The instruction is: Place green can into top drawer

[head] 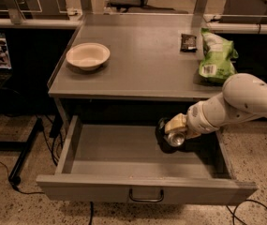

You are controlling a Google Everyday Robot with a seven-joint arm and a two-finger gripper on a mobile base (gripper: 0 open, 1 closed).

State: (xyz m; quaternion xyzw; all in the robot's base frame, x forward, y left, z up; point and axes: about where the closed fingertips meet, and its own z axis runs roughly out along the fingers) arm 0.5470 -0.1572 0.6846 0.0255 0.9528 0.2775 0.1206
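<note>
The gripper (172,129) hangs inside the open top drawer (100,190), over the right rear part of its floor, with its cream fingers (175,123) closed around the green can (174,138). The can is tilted, its silver end turned up and forward, and its dark body reaches back to the left under the fingers. Whether its low edge touches the drawer floor cannot be told (the patch beneath it is all shadow). The white arm (245,102) runs off to the right of the gripper and upward, crossing the drawer's right wall.

Around the gripper the drawer's grey floor spreads mostly to the left and forward. Its flat front panel is well forward of the gripper, with a small dark bar handle (146,196) at the centre. Just above and behind the gripper is the front edge of the table top (142,60). On that top, up and to the right of the gripper, lies a light-green chip bag (216,55), with a small dark packet (188,41) just beside it on its left. Far up and to the left sits a pale bowl (88,55).
</note>
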